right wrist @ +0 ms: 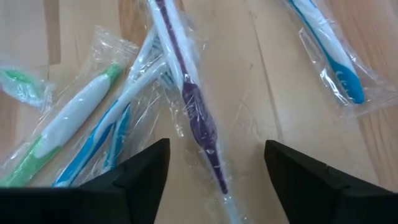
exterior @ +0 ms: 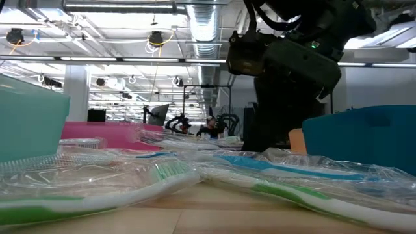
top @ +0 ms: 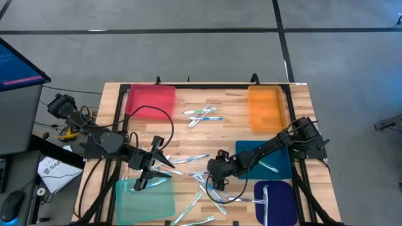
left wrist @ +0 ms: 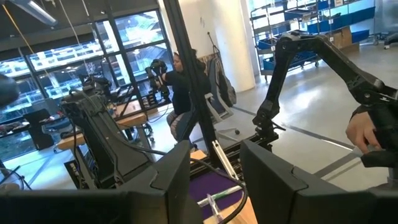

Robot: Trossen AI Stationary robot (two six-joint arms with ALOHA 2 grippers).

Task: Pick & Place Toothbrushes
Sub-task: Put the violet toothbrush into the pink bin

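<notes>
Nearest you, at the table's front edge, wrapped toothbrushes (exterior: 149, 185) lie in clear film on the wooden table (top: 239, 125); a green-and-white one and a blue-and-white one fill the low view's foreground.

Just behind them your right gripper (top: 213, 177) hangs over the middle scatter, fingers parted and holding nothing; through its wrist camera a purple-handled toothbrush (right wrist: 198, 112) in film lies straight between the two dark fingers (right wrist: 140, 171), a green-and-white brush (right wrist: 62, 127) and a blue brush (right wrist: 351, 84) lying off to either side.

Your left gripper (top: 146, 180) hovers at the rim of the pale green tray (top: 147, 201), at the near left; its wrist camera looks level out into the room, its fingers (left wrist: 171, 180) stand apart, and you cannot tell from these views whether anything sits between them.

To the right, one toothbrush (top: 264, 199) rests on the dark blue tray (top: 279, 204) and another pale one (top: 269, 166) on the teal tray (top: 248, 150) behind it.

Farther back, a small cluster of brushes (top: 204, 115) lies between the red tray (top: 151, 100) and the orange tray (top: 265, 108); beyond the table, a person (left wrist: 186, 87) stands among the workshop's racks.
</notes>
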